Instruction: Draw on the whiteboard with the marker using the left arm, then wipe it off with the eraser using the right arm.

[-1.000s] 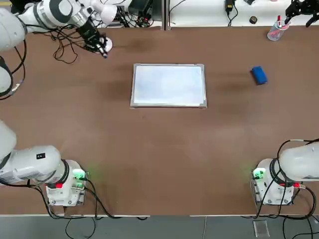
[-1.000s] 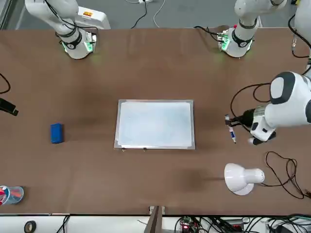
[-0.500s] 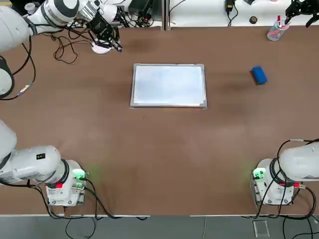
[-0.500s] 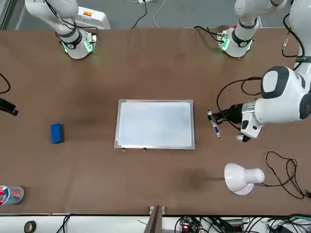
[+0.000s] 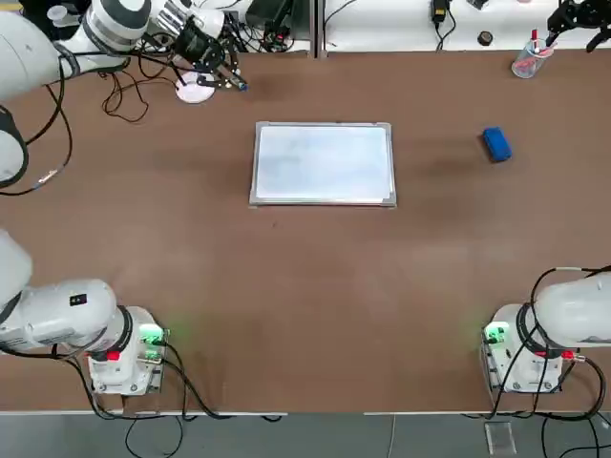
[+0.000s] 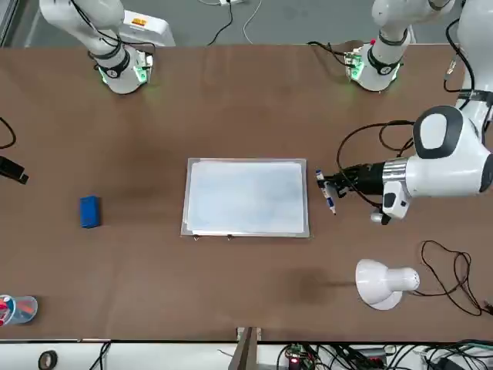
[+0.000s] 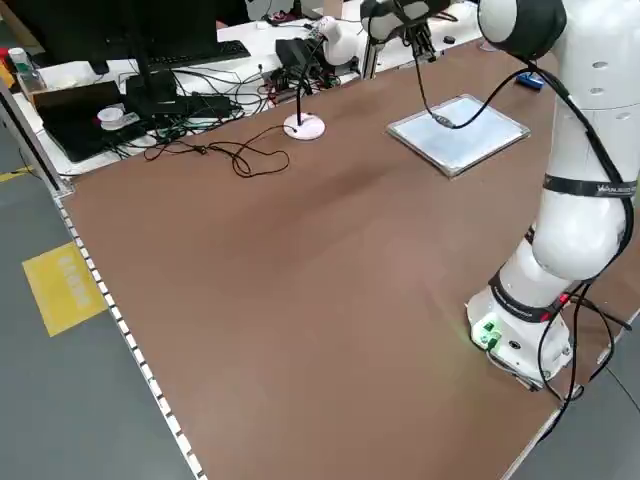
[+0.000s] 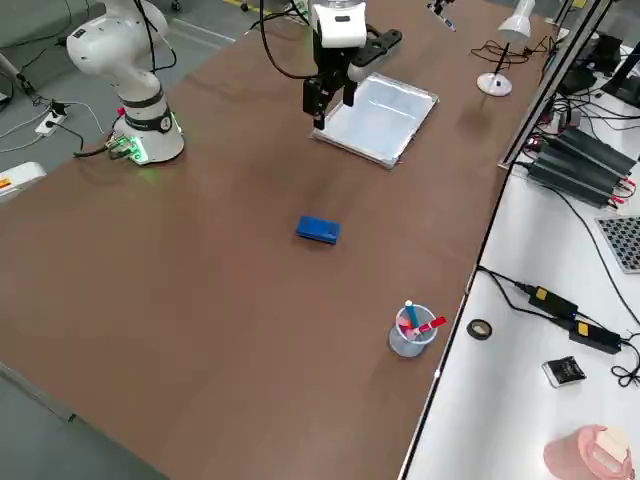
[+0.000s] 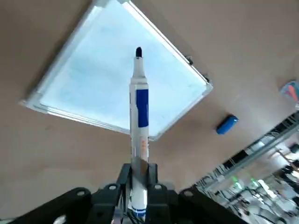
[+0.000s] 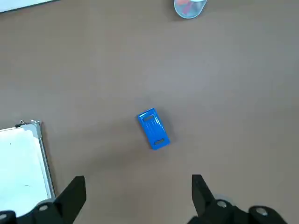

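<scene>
The whiteboard lies flat in the middle of the table and looks blank. My left gripper is shut on the marker, a white pen with a blue label and a dark tip. It hangs in the air just off the board's left edge, with the tip pointing toward the board. The blue eraser rests on the table to the right of the board. My right gripper hovers high above the eraser, open and holding nothing.
A clear cup of red-tipped pens stands at the far right corner. A small white desk lamp and loose black cables lie at the far left, behind my left gripper. Both arm bases stand at the near edge.
My left gripper has carried the marker to the right, from the far left corner past the lamp toward the whiteboard's left edge. The right arm, whiteboard and eraser have not moved.
</scene>
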Robot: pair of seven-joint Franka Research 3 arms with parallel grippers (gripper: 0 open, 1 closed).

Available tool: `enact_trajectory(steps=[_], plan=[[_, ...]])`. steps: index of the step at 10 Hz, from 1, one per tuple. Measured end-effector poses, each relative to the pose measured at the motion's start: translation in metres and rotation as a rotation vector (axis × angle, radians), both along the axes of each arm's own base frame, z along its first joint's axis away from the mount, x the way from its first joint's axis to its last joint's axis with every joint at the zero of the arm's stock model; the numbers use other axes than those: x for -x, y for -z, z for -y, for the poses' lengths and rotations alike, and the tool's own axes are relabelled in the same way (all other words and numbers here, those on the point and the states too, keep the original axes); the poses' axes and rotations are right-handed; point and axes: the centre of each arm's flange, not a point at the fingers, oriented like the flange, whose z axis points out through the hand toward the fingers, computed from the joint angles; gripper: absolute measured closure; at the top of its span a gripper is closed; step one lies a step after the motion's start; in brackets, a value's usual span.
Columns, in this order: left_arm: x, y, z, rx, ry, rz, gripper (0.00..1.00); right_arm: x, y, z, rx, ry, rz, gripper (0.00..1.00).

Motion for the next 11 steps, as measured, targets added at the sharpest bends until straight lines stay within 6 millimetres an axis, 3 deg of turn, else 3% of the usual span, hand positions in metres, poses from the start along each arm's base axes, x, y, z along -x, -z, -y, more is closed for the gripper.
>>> enact_trajectory(steps=[4,7,11], plan=[[0.001,0.006,0.02,0.129,-0.05,-0.08,0.82,0.0,0.0,0.001,0.0,0.001,0.0,0.0],[0.003,0.017,0.048,0.193,-0.116,-0.156,0.82,0.0,0.0,0.0,0.0,0.001,0.0,0.0],[0.011,0.058,0.096,0.293,-0.223,-0.302,0.82,0.0,0.0,0.0,-0.001,0.01,-0.001,0.0]])
